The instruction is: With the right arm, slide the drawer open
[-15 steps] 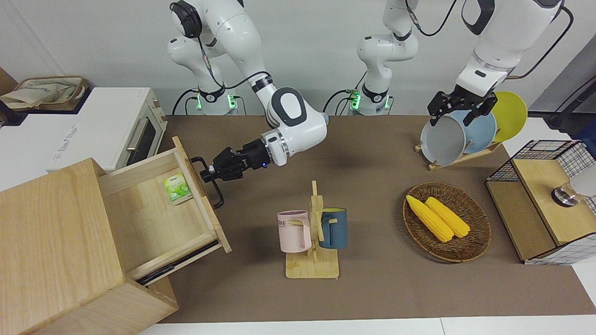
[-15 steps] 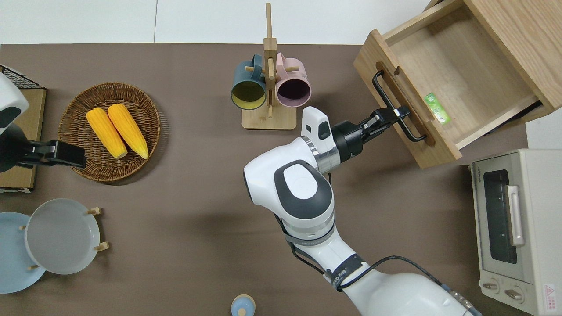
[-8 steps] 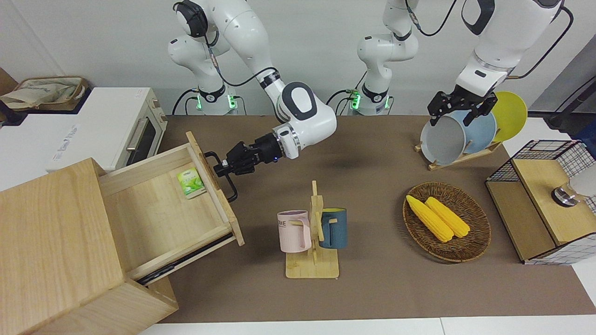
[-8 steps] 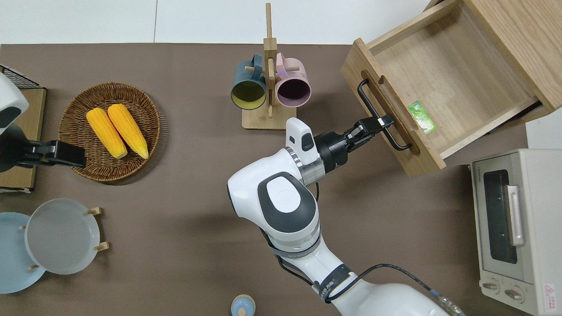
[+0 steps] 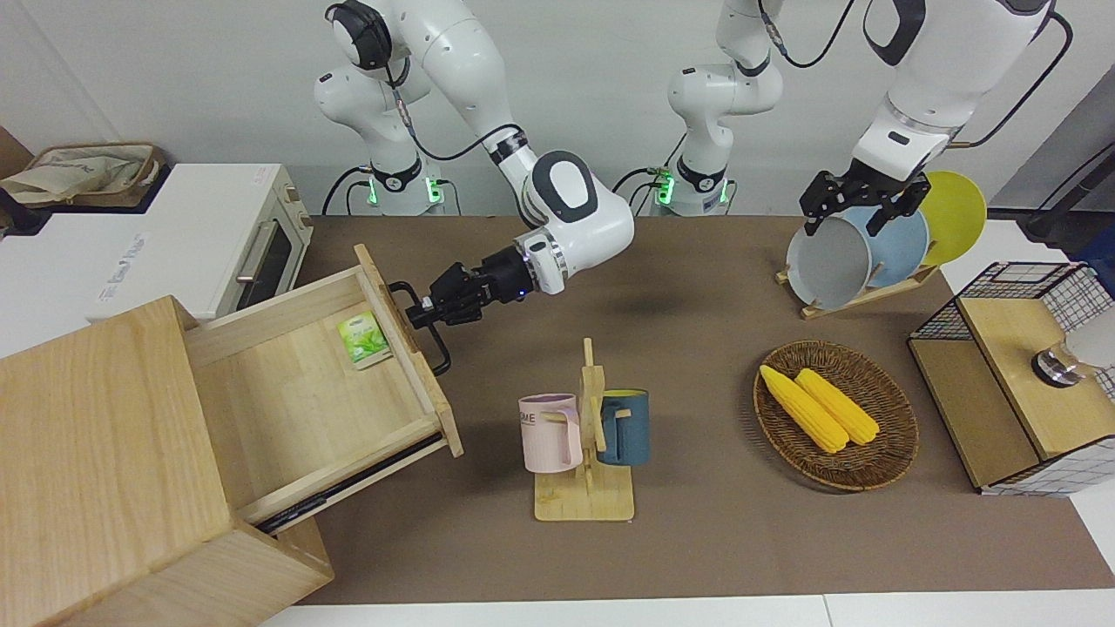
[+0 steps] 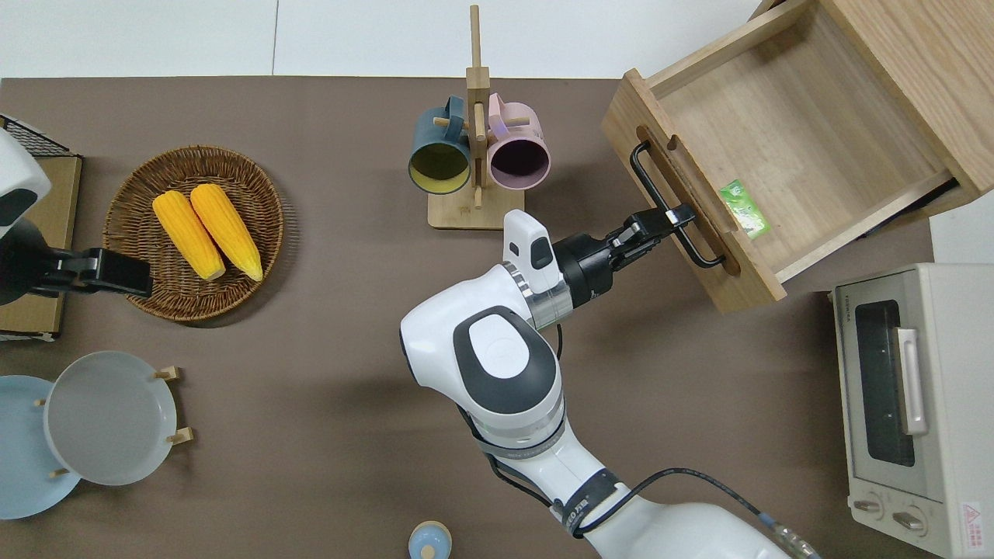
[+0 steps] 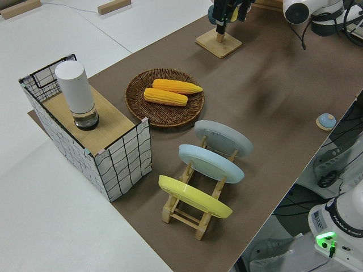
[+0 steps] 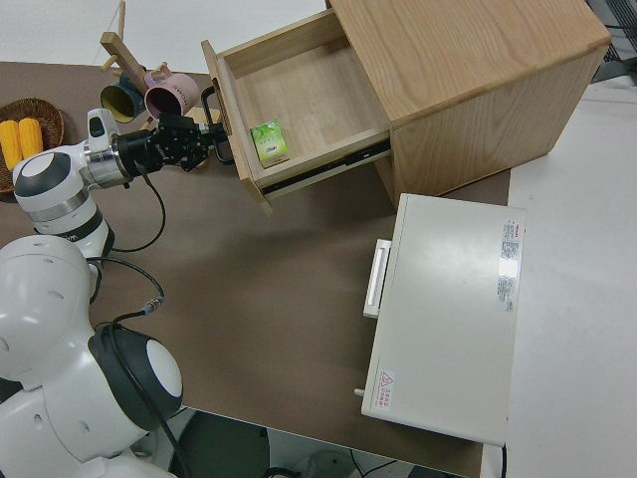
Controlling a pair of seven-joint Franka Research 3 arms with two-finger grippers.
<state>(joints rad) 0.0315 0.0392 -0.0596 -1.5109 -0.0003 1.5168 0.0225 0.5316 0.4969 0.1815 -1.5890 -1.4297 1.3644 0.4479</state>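
Observation:
The light-wood drawer (image 5: 296, 396) stands pulled far out of the big pale wooden box (image 5: 96, 453) at the right arm's end of the table. It also shows in the overhead view (image 6: 784, 124) and the right side view (image 8: 299, 95). My right gripper (image 5: 426, 312) is shut on the drawer's black bar handle (image 5: 435, 350), near the middle of the bar, a little toward the robots' end, as the overhead view (image 6: 674, 220) shows. A green packet (image 6: 744, 208) lies inside the drawer against its front panel. My left arm is parked, its gripper (image 5: 858, 207) open.
A wooden mug rack (image 6: 475, 155) with a blue and a pink mug stands close to the drawer front. A white toaster oven (image 6: 908, 404) sits beside the box, nearer to the robots. A wicker basket of corn (image 5: 834, 416), a plate rack (image 5: 871, 252) and a mesh box (image 5: 1019, 374) stand at the left arm's end.
My right gripper has pulled the handle toward the table's middle and the drawer has slid farther out of the box. Most of the travel came early; the last half second added little.

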